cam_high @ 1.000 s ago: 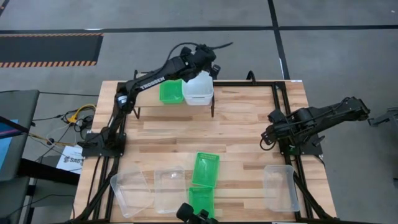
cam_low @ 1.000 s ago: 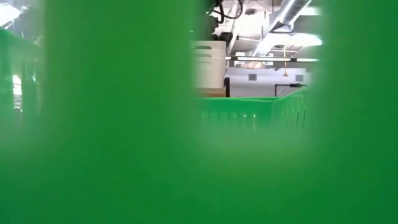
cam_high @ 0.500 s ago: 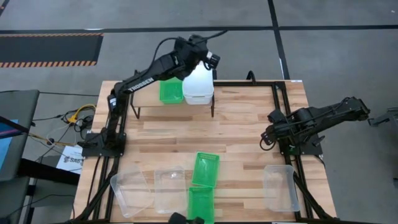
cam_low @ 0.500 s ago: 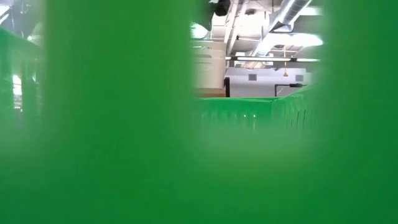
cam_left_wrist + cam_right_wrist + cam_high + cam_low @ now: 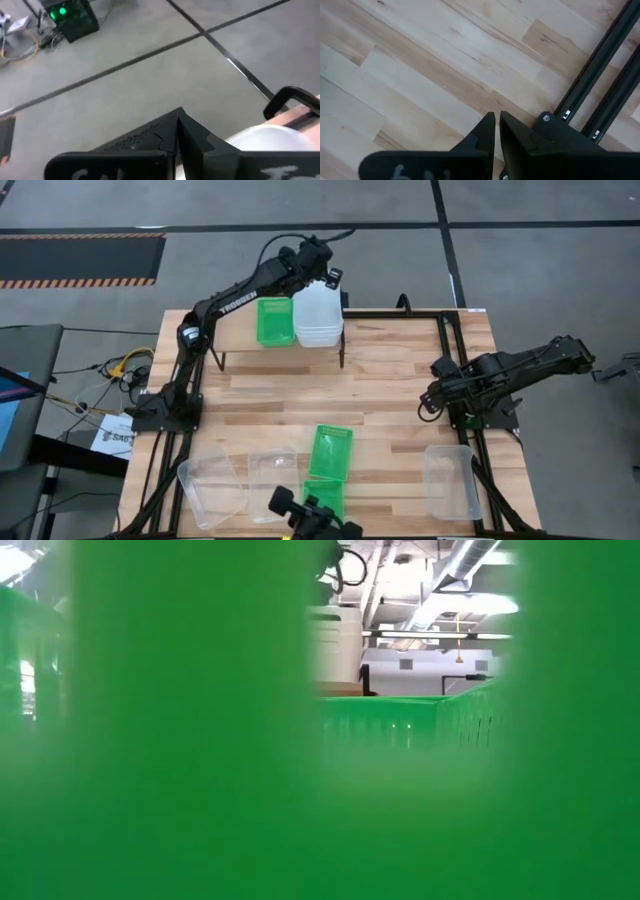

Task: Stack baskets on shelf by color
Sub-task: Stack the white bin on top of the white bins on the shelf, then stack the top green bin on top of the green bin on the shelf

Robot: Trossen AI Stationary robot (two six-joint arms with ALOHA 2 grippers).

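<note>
While moving over the shelf's (image 5: 240, 343) far edge, left gripper (image 5: 326, 276) pinched shut, empty, just behind white baskets (image 5: 319, 315) stacked beside green basket (image 5: 274, 321). Right gripper (image 5: 496, 131) slightly open, empty, low over the table's (image 5: 380, 395) right side.

Plank table (image 5: 390, 395): shelf (image 5: 370, 340), three clear baskets (image 5: 450, 480), three green baskets (image 5: 330, 452)

Grey floor (image 5: 520, 270), hazard-striped mat (image 5: 80, 260), cables (image 5: 125, 370).
</note>
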